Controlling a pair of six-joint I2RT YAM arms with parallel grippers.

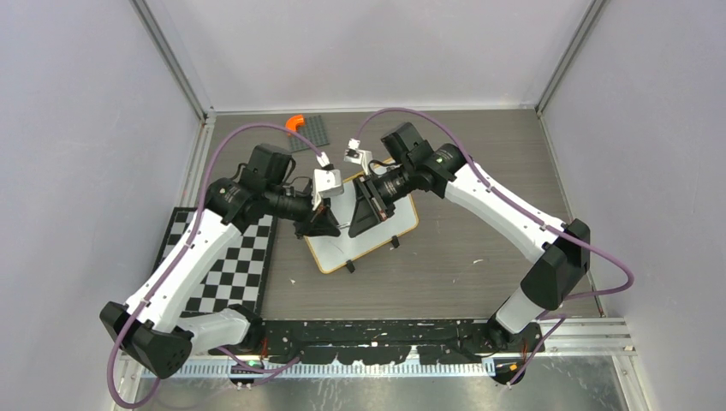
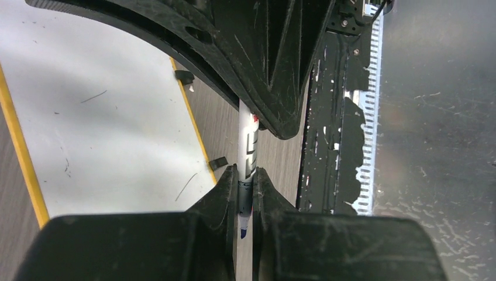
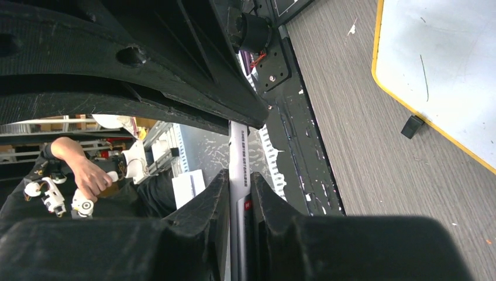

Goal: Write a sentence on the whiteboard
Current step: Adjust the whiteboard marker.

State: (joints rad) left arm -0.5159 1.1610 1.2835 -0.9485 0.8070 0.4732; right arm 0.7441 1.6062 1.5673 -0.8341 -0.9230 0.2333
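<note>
Black fingers (image 2: 224,196) are crowding the bottom of both wrist views. The left hand (image 2: 245,175) is pinching one end of a marker (image 2: 248,137) and the right hand (image 3: 238,175) is around the other. Only the left is closed down to the width of the barrel; the right is slightly open, and the pen is bridging the two in the air.

Under them the grey wood-grain tabletop (image 1: 479,214) is carrying a checkerboard mat (image 1: 227,265) on the left arm's side. In the middle the whiteboard (image 2: 105,146) is lying askew, directly beneath the meeting hands. I am seeing no sentence on its white face, only a few thin dark scratches.

To my eye the whiteboard is looking light, stiff and slick-faced. It is sitting on small black clip feet (image 2: 217,164), so I am guessing it is liable to skate or rock under pen pressure. The tan rim is looking like the safest place to pin it or take it. The marker is looking light too, a smooth round plastic barrel that is likely to twist in a loose pinch, so a firm hold at mid-barrel is seeming wise.

Black print is running along the white barrel with a small red mark beside it, but it is too blurred for me to read. A spot of blue is showing at the end below the left fingers.
</note>
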